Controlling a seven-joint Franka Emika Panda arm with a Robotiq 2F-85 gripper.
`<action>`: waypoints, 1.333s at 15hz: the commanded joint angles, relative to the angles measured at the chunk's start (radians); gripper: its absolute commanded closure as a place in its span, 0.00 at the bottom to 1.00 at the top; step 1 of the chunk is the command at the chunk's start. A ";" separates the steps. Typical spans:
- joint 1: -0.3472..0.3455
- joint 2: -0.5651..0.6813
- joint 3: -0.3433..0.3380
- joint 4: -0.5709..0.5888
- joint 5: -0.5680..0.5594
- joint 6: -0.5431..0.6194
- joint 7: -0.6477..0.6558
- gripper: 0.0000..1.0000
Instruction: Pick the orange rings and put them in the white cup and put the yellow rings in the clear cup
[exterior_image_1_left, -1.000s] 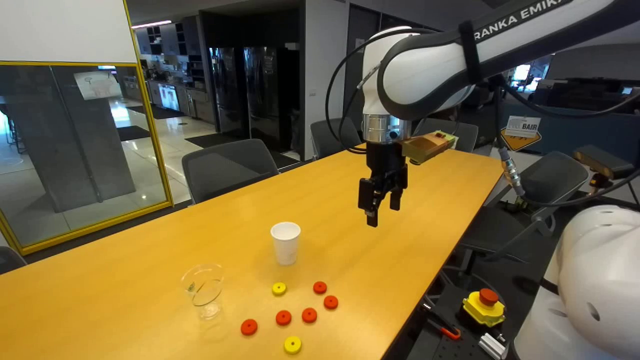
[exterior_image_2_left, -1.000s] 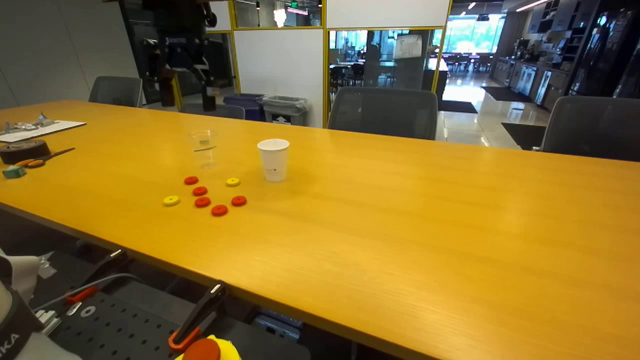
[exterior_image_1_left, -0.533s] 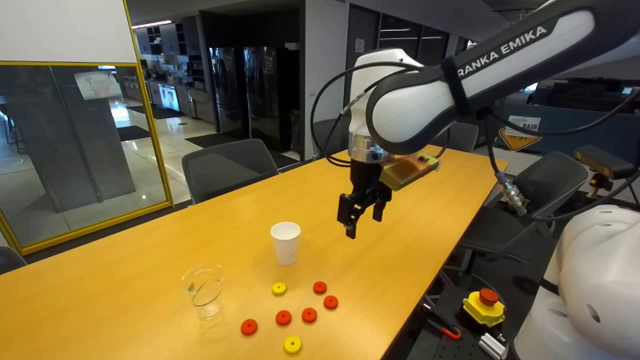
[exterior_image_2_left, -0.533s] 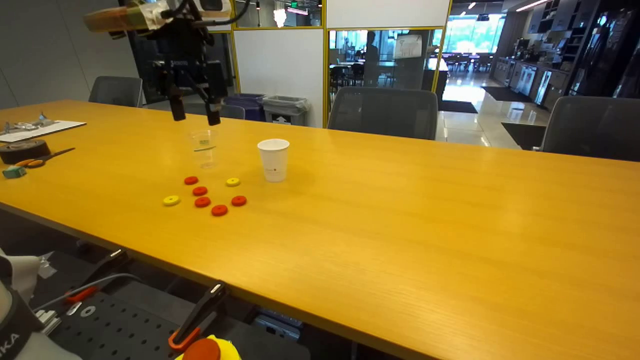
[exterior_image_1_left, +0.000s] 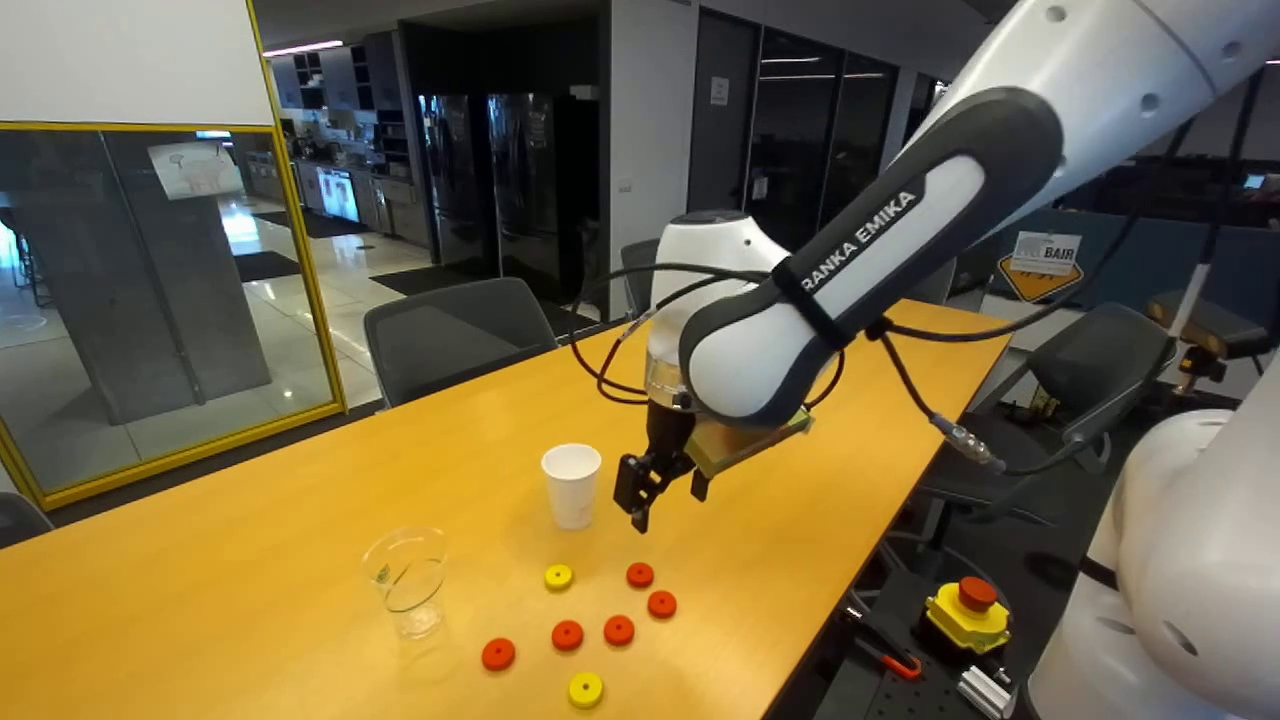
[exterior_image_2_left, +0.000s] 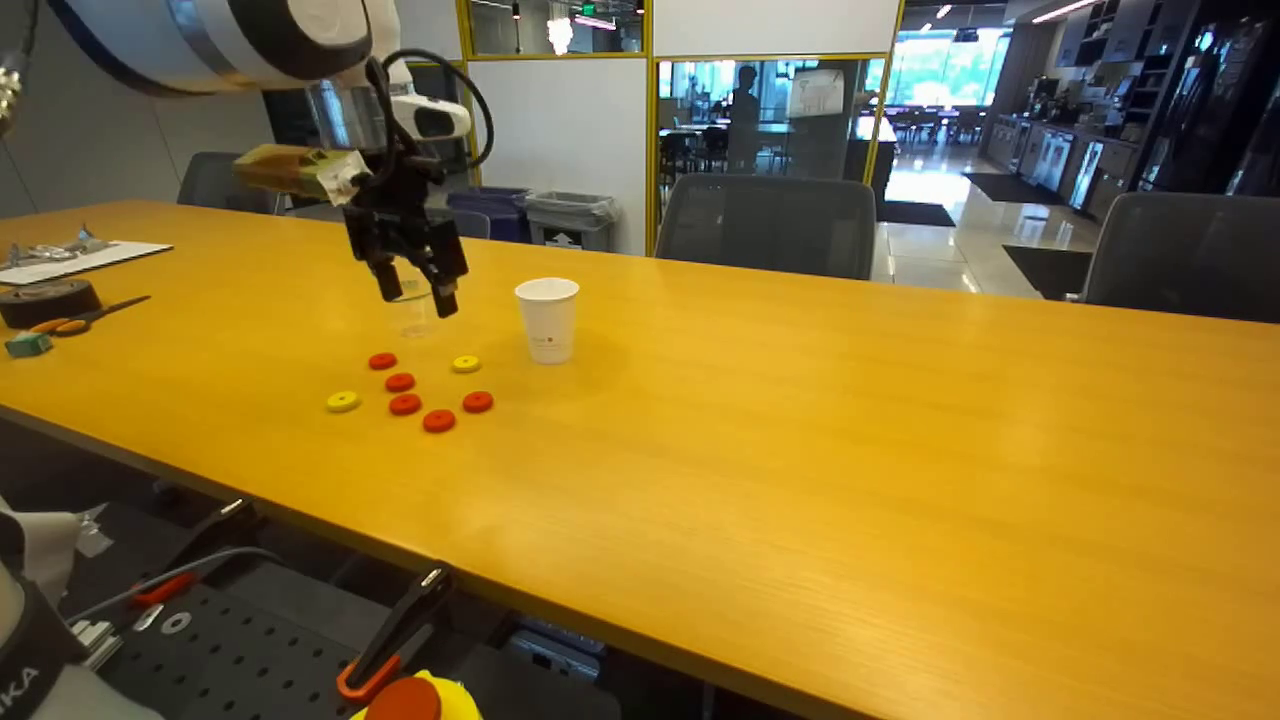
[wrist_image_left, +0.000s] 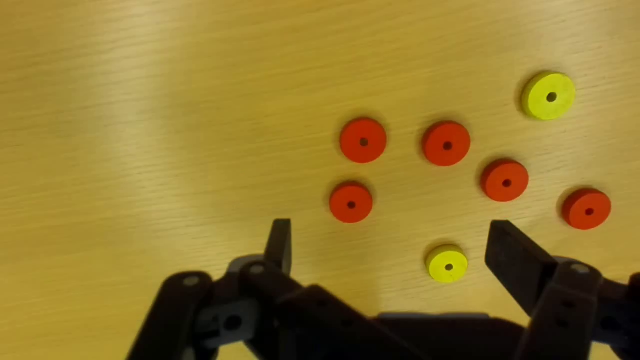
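Claw (exterior_image_1_left: 670, 507) hangs in the air over the table (exterior_image_1_left: 230, 590), fingers (wrist_image_left: 521, 269) spread wide, w/ nothing gripped. 5 orange rings (wrist_image_left: 363, 135) lie flat on it below, each w/ a small hole in the ctr, all set apart. 2 yellow rings (wrist_image_left: 549, 107) lie there too, nr the orange ones; seen in the wrist view, one of them shows btwn the fingers, down on the table. White cup (exterior_image_1_left: 571, 490) stands upright nr that same yellow ring. Clear cup (exterior_image_2_left: 414, 322) stands upright too, apart from the white one; in an exterior view the claw blocks some of it. From here I spot scissors (exterior_image_2_left: 72, 326) by a dark roll (exterior_image_2_left: 48, 302), plus a red button (exterior_image_1_left: 977, 593) on a yellow box (exterior_image_1_left: 965, 624), lower down.
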 joint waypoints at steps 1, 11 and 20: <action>-0.009 0.165 0.001 0.050 -0.015 0.135 0.047 0.00; 0.058 0.461 -0.108 0.171 -0.113 0.265 0.157 0.00; 0.107 0.585 -0.163 0.244 -0.030 0.281 0.123 0.00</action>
